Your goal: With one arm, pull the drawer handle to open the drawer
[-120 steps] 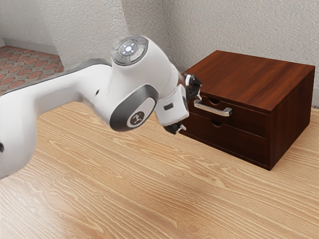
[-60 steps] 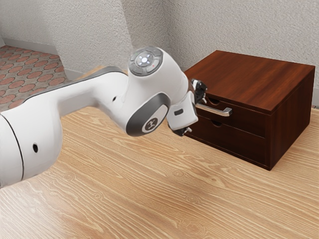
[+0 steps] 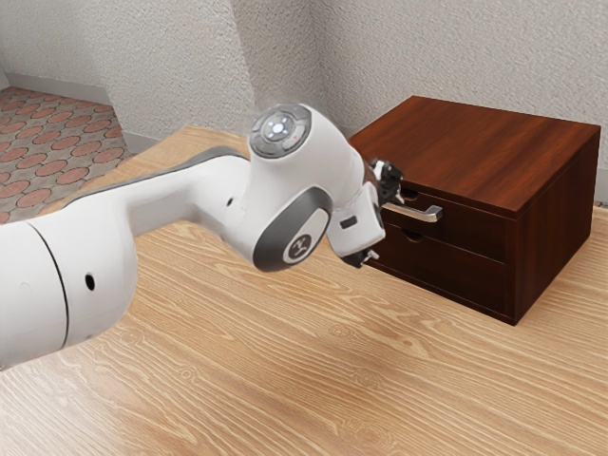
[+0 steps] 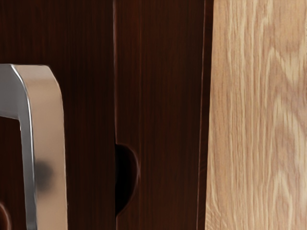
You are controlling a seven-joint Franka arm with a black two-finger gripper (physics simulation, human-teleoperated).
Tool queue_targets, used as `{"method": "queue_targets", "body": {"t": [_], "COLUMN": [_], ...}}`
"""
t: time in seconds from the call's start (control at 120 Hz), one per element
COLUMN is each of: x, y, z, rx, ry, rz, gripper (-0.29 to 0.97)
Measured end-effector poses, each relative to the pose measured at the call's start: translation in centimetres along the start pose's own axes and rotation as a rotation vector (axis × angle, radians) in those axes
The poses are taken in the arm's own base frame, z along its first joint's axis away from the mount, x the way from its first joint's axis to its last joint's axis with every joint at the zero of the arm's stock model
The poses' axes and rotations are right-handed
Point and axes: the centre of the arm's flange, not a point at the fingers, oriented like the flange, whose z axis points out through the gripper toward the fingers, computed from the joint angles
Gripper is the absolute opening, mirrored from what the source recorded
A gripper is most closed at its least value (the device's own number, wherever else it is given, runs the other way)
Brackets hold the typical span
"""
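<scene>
The handle [image 3: 418, 214] runs level along the drawer [image 3: 467, 229] front. The claw [image 3: 389, 180] is at its end, grip unreadable. Pale wooden surface [image 3: 285, 361], grey walls [image 3: 456, 47].

This looks like a room in a home. A dark reddish-brown wooden two-drawer cabinet [image 3: 494, 180] with a curved silver metal handle [image 3: 418, 215] stands on a pale oak-grain wooden tabletop [image 3: 285, 370]. Behind the cabinet rises a rough grey-white plastered wall [image 3: 456, 47]. Well away from the cabinet, beyond the tabletop's edge, lies a floor of red-brown patterned tiles [image 3: 47, 133] edged by a pale skirting board [image 3: 57, 87].
</scene>
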Motion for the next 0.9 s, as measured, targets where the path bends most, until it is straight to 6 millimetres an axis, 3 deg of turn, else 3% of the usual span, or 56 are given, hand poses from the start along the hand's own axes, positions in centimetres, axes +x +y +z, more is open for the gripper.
{"method": "queue_targets", "body": {"t": [0.175, 0.5, 0.683, 0.9], "x": [-1.2, -0.5, 0.0, 0.0], "y": [0.0, 0.4, 0.9, 1.6], "z": [0.9, 2.3, 2.3, 0.7], "rx": [0.009, 0.008, 0.001, 0.002], "ry": [-0.009, -0.007, 0.001, 0.007], "rz": [-0.004, 0.017, 0.027, 0.05], "gripper": [0.68, 0.69, 0.7, 0.63]}}
